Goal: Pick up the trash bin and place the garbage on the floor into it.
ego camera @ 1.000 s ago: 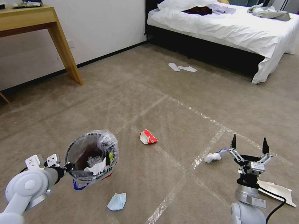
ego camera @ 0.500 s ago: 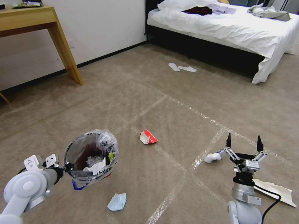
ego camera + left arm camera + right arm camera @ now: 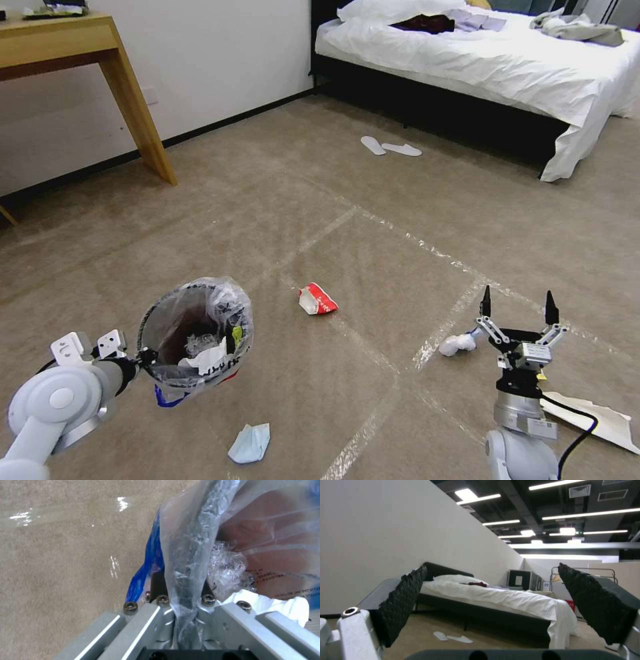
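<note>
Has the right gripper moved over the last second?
Yes. The right gripper, open, has dropped lower and shifted left, closer to the crumpled tissue on the floor.

The floor (image 3: 200,220) is covered by beige-brown carpet crossed by shiny tape lines; a red-and-white carton (image 3: 317,299) is seen lying beside one line; a crumpled white tissue (image 3: 457,344) is found near a crossing; a light-blue mask (image 3: 250,443) lies nearer the robot; folded paper (image 3: 597,422) rests at the right; white slippers (image 3: 390,146) lie near the bed (image 3: 480,60).
</note>
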